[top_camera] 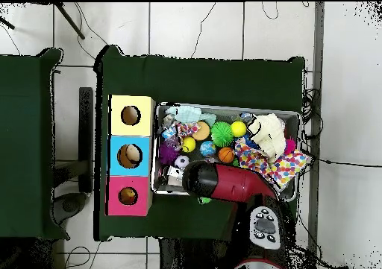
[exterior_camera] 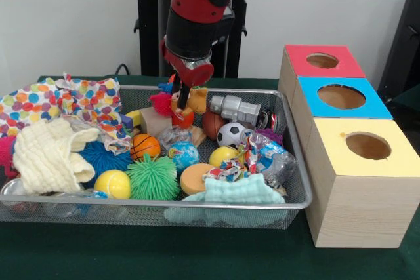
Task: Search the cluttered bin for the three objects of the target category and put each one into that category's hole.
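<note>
The wire-mesh bin point(exterior_camera: 157, 206) stands on the green table, full of toys and cloths; it also shows in the overhead view point(top_camera: 297, 117). My gripper point(exterior_camera: 184, 98) hangs down at the bin's back middle, among small plush toys. An orange-brown plush point(exterior_camera: 199, 98) is just right of it, a pink-tufted one point(exterior_camera: 161, 103) just left, and an orange-red one point(exterior_camera: 185, 119) right below. I cannot pick out a pale yellow plush. The red-topped hole point(exterior_camera: 322, 60) is in the far box on the right and shows in the overhead view point(top_camera: 127, 196). There the arm point(top_camera: 224, 182) hides the gripper.
The blue-topped hole point(exterior_camera: 341, 96) and the yellow-topped hole point(exterior_camera: 367, 145) are nearer boxes in the same row. The bin holds a green spiky ball point(exterior_camera: 153, 178), a soccer ball point(exterior_camera: 230, 134), a small basketball point(exterior_camera: 145, 145), a dotted cloth point(exterior_camera: 72, 100), a cream cloth point(exterior_camera: 46, 155) and a grey metal part point(exterior_camera: 235, 107).
</note>
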Motion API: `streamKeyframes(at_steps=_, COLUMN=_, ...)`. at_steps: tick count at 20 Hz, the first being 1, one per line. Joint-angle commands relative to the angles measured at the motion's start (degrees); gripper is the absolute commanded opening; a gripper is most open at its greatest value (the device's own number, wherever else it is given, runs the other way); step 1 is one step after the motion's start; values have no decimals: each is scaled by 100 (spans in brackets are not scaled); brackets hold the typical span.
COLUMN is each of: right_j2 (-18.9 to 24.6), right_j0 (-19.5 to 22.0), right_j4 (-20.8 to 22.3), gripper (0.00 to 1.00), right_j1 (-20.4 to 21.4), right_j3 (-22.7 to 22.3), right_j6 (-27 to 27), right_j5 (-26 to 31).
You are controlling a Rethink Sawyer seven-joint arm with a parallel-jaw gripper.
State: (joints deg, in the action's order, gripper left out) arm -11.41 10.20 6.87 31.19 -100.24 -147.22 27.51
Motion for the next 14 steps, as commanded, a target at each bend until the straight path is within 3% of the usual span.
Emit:
streamKeyframes(at_steps=1, right_j2=600, right_j0=290, right_j4=356, gripper=0, right_j1=-297, right_j3=671, right_j6=447, right_j5=-410)
streamKeyframes(at_steps=7, right_j2=575, right_j0=288, right_j4=507, gripper=0, right_j1=-313, right_j3=744, right_j6=385, right_j5=-445)
streamKeyframes(at_steps=8, right_j2=640, right_j0=334, right_j4=536, gripper=100, right_j1=-300, right_j3=720, right_j6=373, right_j5=-459)
streamKeyframes(at_steps=14, right_j2=630, right_j0=312, right_j4=480, gripper=100, right_j1=-286, right_j3=733, right_j6=260, right_j5=-290)
